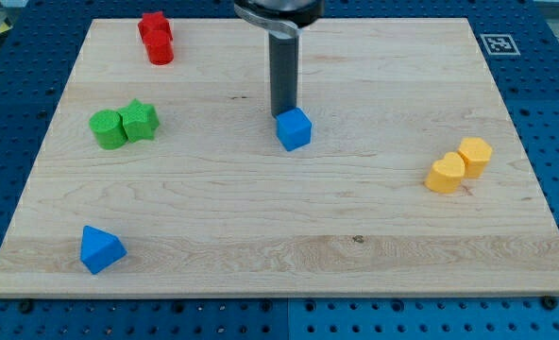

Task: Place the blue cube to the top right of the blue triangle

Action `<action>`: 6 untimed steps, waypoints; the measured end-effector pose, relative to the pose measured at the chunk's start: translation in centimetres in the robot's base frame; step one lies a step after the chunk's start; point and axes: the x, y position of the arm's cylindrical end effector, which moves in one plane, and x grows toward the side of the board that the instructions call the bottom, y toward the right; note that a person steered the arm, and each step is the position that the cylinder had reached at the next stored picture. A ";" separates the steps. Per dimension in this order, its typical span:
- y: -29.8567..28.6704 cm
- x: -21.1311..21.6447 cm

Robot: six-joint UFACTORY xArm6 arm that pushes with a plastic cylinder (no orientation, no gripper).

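**Blue cube mid-board, a long push to go**

You have the blue cube sitting a little above the centre of the wooden board, with my tip touching its upper edge at about 11 o'clock from the cube. There is no gripper on this arm, only the dark rod, so nothing spreads, presses together or pinches; contact is a plain push against the cube's top side.

The blue triangle lies well apart from the cube, down near the board's bottom-left corner, roughly at 8 o'clock from the cube. By my judgement the task is only partly done: the cube does sit up and to the right of the triangle, but far off, not close beside it. What is left is to carry the cube toward 8 o'clock until it rests near the triangle at about 2 o'clock from it.

Out from there, you can see two green blocks touching each other at 9 o'clock from the cube, two red blocks stacked close at 10 o'clock near the top edge, and two yellow blocks touching at 4 o'clock. None lies on the straight path between cube and triangle.
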 end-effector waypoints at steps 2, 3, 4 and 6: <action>3.8 2.8; 2.8 5.2; 1.9 7.1; -1.9 8.2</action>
